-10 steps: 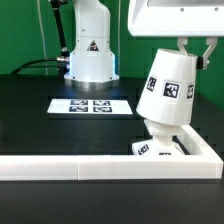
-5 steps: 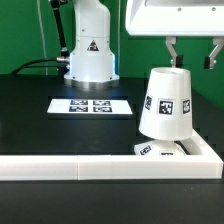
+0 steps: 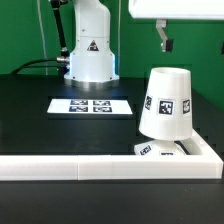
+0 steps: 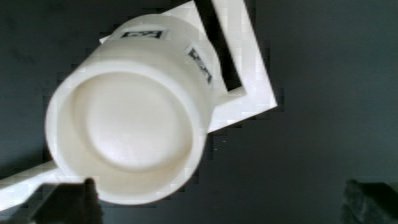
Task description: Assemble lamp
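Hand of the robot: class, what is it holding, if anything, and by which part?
Nothing. The hand hangs open above the lamp shade, clear of it; the shade rests over the base.

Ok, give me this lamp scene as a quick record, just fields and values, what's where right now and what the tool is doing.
shade: the lamp shade sits over the lamp base, leaning a little toward the exterior view's right
base: in the corner of the white L-shaped wall, mostly hidden by the shade
bulb: not visible
tool: the tool is above the shade, open, holding nothing, not touching it
marker board: the marker board lies flat on the black table, to the exterior view's left of the shade
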Robot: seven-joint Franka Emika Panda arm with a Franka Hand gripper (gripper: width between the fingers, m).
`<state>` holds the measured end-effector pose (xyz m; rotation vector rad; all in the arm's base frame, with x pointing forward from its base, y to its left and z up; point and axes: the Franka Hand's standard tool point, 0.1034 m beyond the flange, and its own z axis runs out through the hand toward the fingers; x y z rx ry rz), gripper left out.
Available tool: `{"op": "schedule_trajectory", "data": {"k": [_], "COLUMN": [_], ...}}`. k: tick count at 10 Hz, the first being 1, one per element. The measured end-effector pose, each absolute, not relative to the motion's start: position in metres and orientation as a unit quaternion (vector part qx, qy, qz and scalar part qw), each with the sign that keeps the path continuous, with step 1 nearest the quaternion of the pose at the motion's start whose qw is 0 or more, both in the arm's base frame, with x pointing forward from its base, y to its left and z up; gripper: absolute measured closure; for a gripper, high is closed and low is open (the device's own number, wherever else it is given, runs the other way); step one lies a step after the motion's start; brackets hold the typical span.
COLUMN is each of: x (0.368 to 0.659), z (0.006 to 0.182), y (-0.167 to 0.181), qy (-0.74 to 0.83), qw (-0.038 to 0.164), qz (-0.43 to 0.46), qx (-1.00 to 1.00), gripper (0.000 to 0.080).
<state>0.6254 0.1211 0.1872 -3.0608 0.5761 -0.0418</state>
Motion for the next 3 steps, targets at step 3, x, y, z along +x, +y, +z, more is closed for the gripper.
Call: {"op": "schedule_trajectory", "data": {"k": [3], "x": [0.6186], "z": [0.1825], "y": [0.1299], "qy": [0.189], "qw": [0.008], "qz": [-0.015], "qx": [-0.982], "gripper": [0.0102]}}
